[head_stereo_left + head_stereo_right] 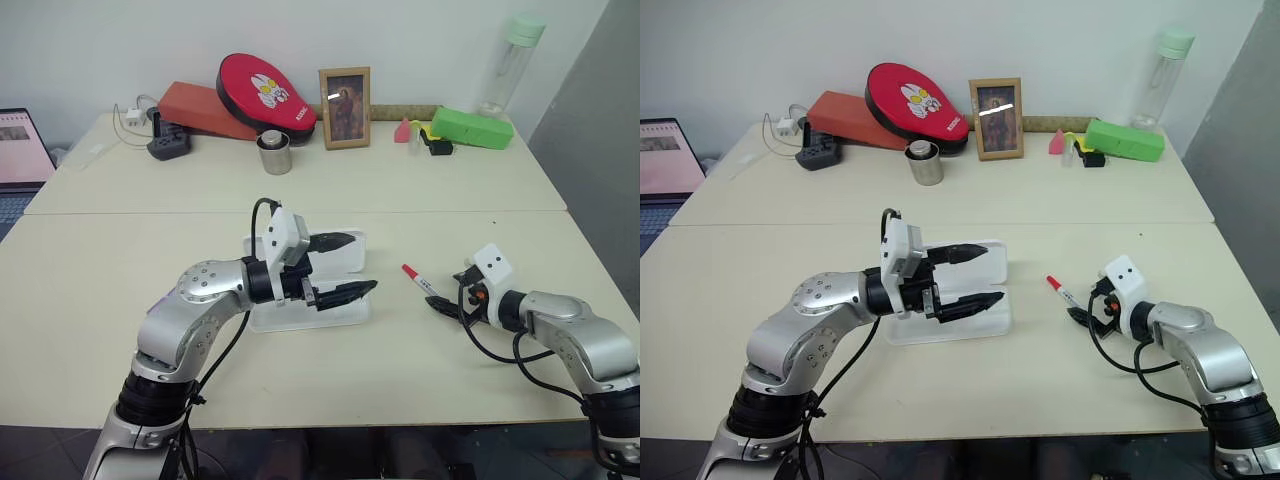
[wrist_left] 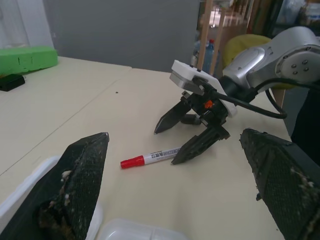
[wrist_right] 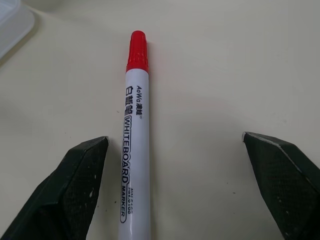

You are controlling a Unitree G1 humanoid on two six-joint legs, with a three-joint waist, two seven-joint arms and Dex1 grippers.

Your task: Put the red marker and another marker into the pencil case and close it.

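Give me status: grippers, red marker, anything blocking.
Left gripper open, empty, above open pencil case. Right gripper open, straddling red marker lying on table. Nothing blocking.

The left arm was bent across the front of the body, its wrist turned so that the left gripper (image 1: 345,265) pointed roughly level toward the robot's right, with its two black fingers spread wide and nothing between them. The right arm reached forward and low, and the right gripper (image 2: 187,134) angled downward with its fingers (image 3: 75,185) parted, their tips apparently at or just above the surface.
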